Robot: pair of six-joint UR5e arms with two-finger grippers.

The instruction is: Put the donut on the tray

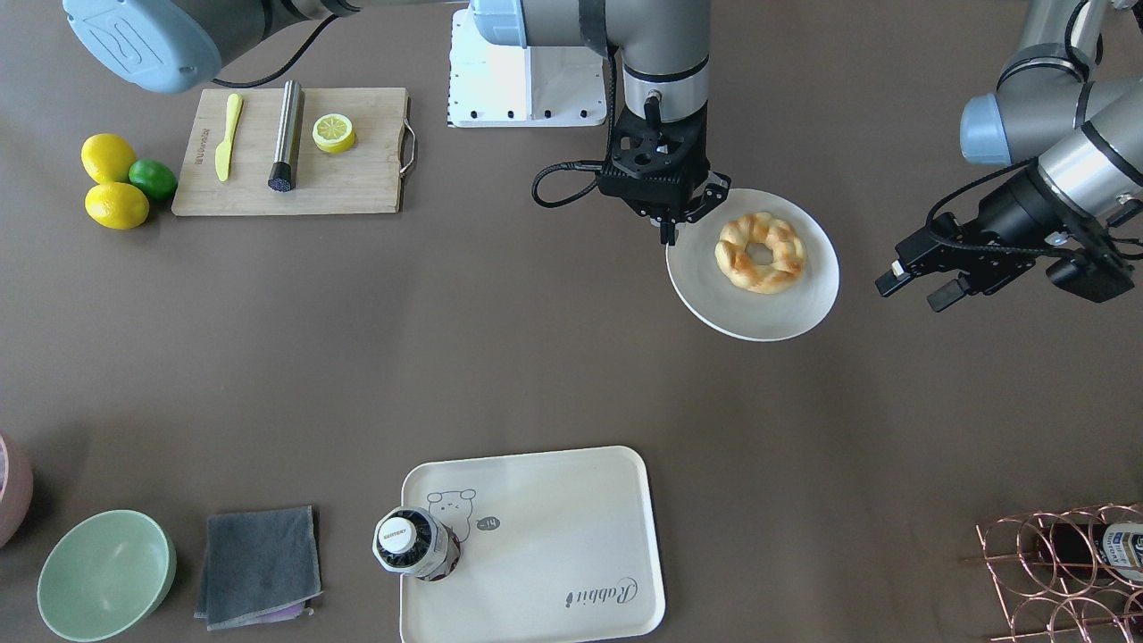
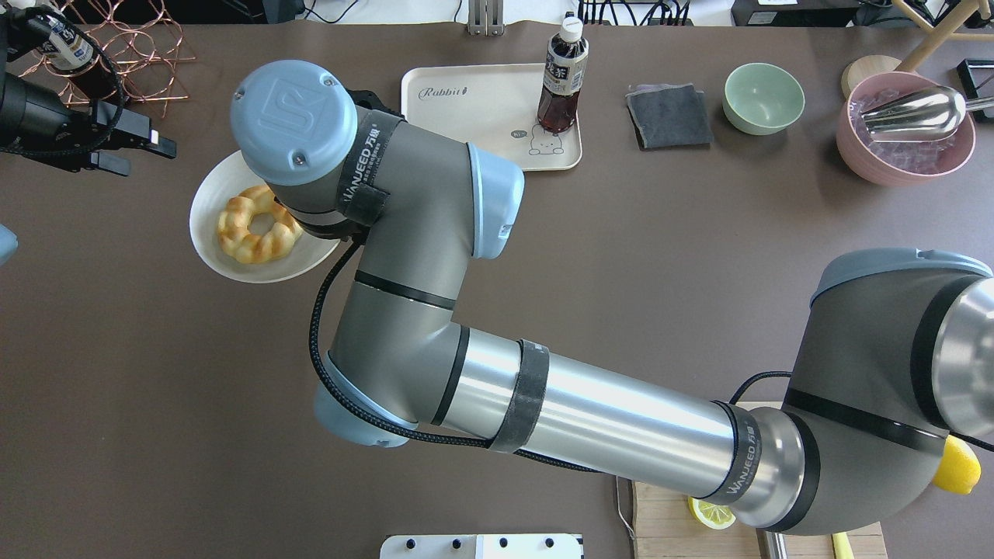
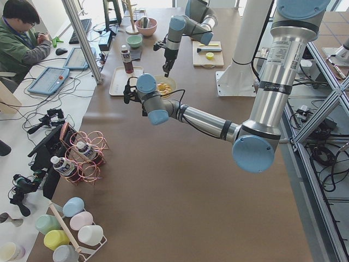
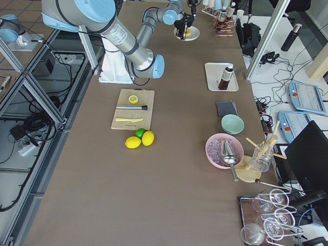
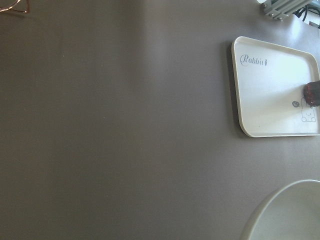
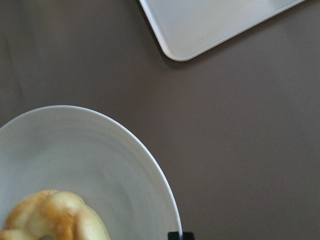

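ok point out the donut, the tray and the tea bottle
donut [image 1: 789, 250], front-facing view, right side of its ring
tray [image 1: 571, 536], front-facing view, bare middle
bottle [image 1: 396, 534], front-facing view, its white cap

brown table bears tray, plate, cutting board, bowl.

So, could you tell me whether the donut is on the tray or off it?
Off it: the donut lies on the round white plate, apart from the tray, which holds only a bottle.
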